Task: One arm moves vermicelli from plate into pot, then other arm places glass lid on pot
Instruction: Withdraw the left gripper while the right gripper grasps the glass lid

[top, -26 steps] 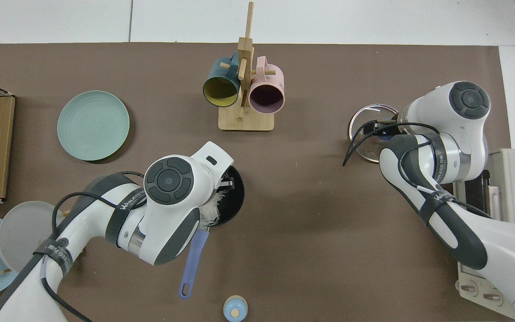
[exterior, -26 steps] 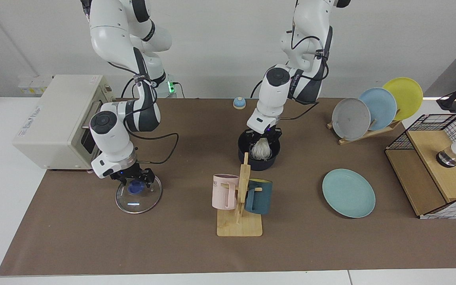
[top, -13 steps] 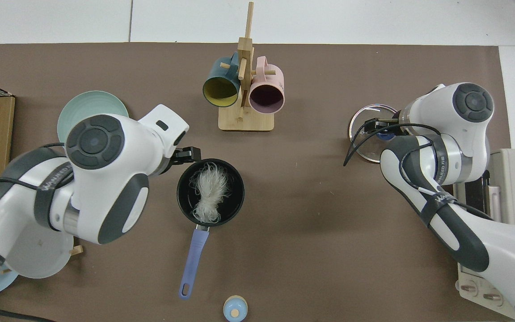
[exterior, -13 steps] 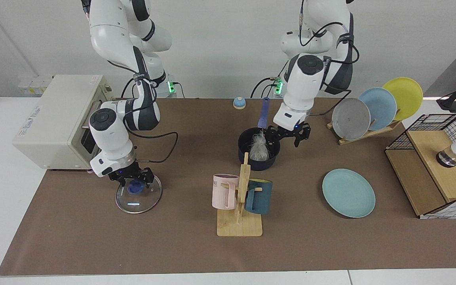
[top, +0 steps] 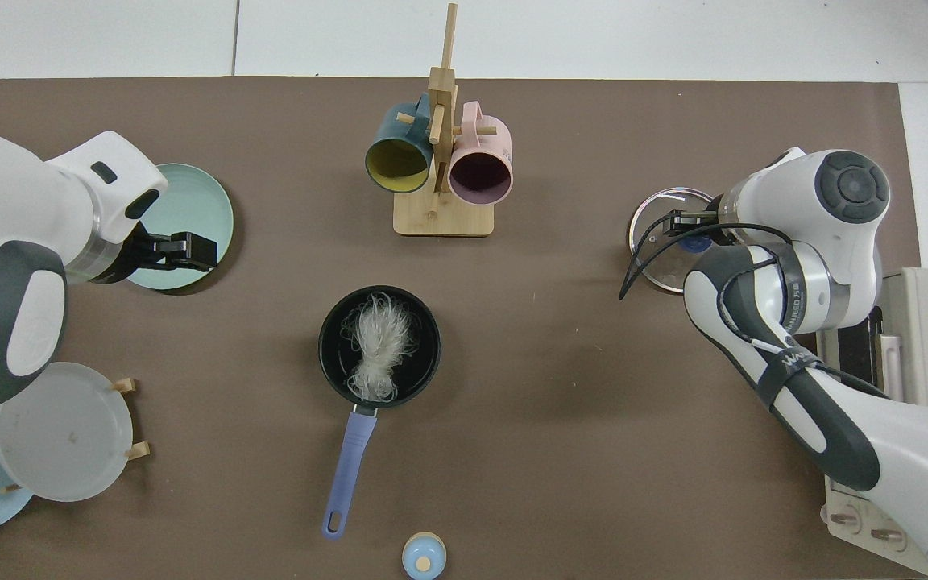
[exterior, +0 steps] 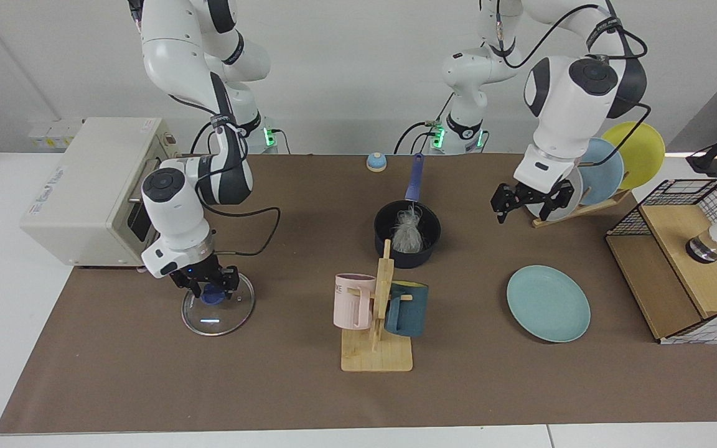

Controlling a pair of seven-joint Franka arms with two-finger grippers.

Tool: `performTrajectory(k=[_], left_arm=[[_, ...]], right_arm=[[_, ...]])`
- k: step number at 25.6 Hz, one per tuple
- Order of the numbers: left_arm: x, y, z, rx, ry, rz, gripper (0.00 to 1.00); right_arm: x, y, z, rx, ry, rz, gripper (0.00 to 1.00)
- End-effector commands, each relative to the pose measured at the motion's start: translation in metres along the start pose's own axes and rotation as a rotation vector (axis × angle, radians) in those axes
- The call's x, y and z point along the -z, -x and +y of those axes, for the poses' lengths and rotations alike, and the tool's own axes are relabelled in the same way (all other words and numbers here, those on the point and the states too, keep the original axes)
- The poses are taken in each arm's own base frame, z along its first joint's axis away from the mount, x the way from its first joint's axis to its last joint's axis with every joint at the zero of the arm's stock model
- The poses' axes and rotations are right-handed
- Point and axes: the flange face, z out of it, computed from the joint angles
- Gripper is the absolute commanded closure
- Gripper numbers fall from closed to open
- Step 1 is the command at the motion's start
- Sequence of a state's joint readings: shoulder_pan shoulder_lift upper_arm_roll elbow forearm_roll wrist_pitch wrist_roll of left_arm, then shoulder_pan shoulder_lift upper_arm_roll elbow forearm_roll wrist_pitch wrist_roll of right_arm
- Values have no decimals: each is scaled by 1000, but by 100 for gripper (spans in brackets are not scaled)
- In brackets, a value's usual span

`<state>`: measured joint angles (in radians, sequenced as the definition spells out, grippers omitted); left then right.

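White wispy vermicelli (exterior: 406, 231) tangle in round dark pot (exterior: 431, 247).

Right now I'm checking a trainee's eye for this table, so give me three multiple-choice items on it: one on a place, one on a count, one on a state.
1. Where is the vermicelli?
A. on the teal plate
B. in the pot
C. in the left gripper

2. How many mugs hang on the wooden mug stand?
A. one
B. two
C. three

3. What state is the glass lid in?
A. flat on the table, right gripper at its blue knob
B. on the pot
C. leaning in the plate rack

Key: 1 B, the white tangle lies inside the pot and the teal plate is bare. 2 B, one pink mug and one dark teal mug. 3 A, the lid lies on the brown mat with the right gripper down at its knob, while the left gripper hangs open by the plate rack.
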<state>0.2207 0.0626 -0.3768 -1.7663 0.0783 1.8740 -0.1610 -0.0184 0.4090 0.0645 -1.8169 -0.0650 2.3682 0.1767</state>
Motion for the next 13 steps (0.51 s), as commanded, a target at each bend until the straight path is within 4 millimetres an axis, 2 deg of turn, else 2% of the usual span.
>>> performTrajectory(k=[1,4,7,9,10,11,13], left_arm=[[17,13,-6,-26,-38,-21,0],[25,15,-22,-37,-37,-16,0],[36,17,-39,-68,-40,-23,0],[47,18,-44,-105,-40,-29,0],[54,17,-49,-107,-39,-28,0],[58,17,-65,-82,-40,-30,0],[62,17,-71,-74,-39,-29,0]], right_arm=[[2,3,3,34,5,17,84],[1,3,2,33,5,14,95],[8,0,0,35,4,26,96],[22,-7,-5,42,2,44,96],[27,-8,-7,45,2,47,96],[36,-8,-8,47,3,57,96],[53,-7,-14,54,1,75,96]])
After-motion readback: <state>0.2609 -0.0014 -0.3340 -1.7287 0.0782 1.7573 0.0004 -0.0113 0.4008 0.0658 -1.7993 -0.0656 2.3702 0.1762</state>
